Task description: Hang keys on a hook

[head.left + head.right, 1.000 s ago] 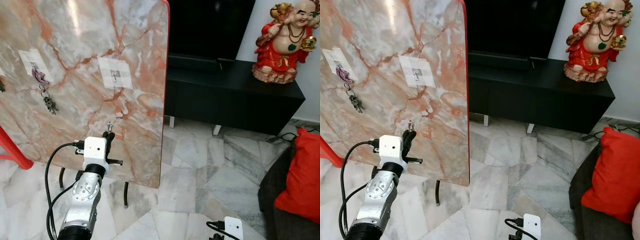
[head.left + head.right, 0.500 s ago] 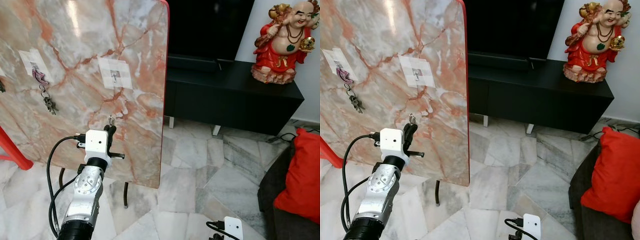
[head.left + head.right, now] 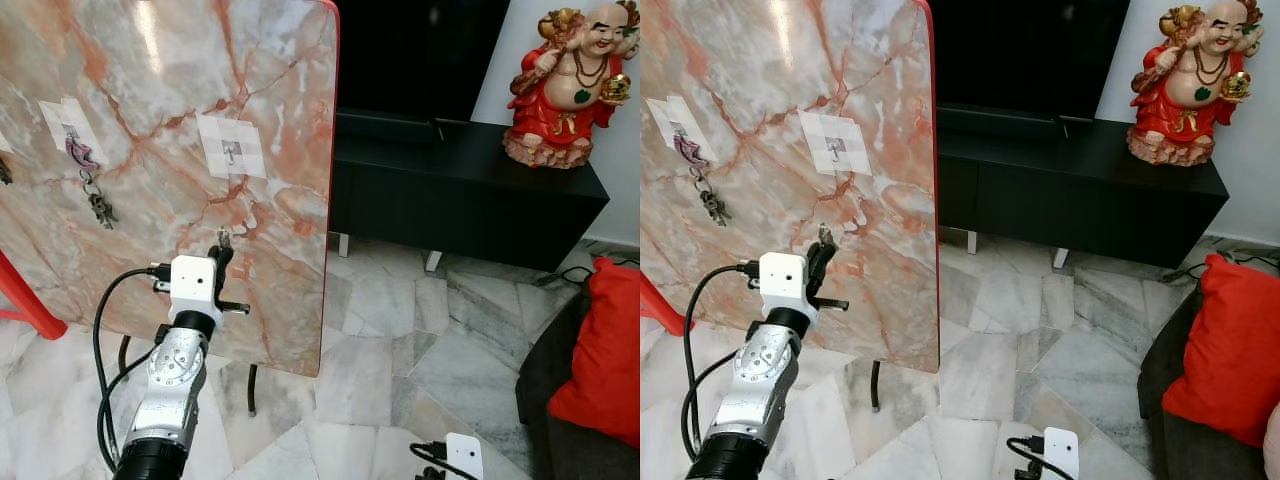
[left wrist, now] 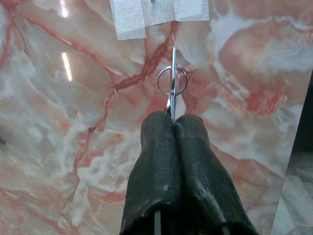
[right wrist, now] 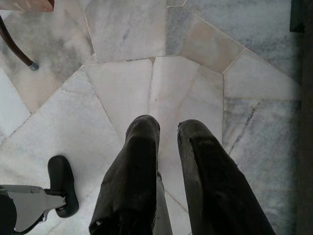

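Pinching the key ring [image 4: 171, 81] at the tips of our left pincer [image 4: 173, 119], we hold it upright against the marble board [image 3: 270, 130], directly below the empty hook [image 3: 229, 151] on its white patch. The hook lies straight above. Our right pincer [image 5: 167, 128] hangs slightly spread over the floor [image 5: 122, 83].

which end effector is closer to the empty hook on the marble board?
Left. The left end effector, shut on the key ring, is raised in front of the marble board, just below the empty hook. The right end effector hangs low, pointing at the floor.
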You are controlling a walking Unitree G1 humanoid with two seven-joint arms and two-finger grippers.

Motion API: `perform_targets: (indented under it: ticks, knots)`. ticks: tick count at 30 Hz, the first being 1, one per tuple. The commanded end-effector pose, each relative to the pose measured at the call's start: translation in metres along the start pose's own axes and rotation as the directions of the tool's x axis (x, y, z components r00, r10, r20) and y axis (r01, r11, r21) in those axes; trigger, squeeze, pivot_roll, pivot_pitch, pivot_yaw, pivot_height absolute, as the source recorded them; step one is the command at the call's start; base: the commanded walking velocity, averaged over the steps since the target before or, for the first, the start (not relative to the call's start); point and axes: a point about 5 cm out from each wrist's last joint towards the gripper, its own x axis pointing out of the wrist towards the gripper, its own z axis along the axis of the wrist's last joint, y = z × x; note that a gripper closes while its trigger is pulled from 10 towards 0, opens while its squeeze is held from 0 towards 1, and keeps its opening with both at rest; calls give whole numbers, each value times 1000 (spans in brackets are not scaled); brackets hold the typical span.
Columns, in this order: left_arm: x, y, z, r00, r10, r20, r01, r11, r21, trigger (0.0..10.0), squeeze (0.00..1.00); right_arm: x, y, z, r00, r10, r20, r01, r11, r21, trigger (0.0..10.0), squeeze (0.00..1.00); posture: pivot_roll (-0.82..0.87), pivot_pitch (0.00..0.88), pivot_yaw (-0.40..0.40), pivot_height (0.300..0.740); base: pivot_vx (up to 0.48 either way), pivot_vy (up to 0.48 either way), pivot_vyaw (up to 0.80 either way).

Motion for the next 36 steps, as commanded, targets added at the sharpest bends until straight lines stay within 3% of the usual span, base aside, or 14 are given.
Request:
perform_targets:
  ticks: [1, 36]
  knots:
    - [4, 0, 9, 1000, -7, 29, 7, 1000, -9, 10000, 0, 0, 2, 1, 1000, 7, 6, -7, 1000, -11, 10000, 0, 27, 0, -55, 740, 244, 0, 0]
    - [5, -3, 10, 999, -21, 35, 22, 1000, -18, 10000, 0, 0, 2, 3, 1000, 9, 16, -9, 1000, 14, 10000, 0, 29, 0, -56, 740, 258, 0, 13]
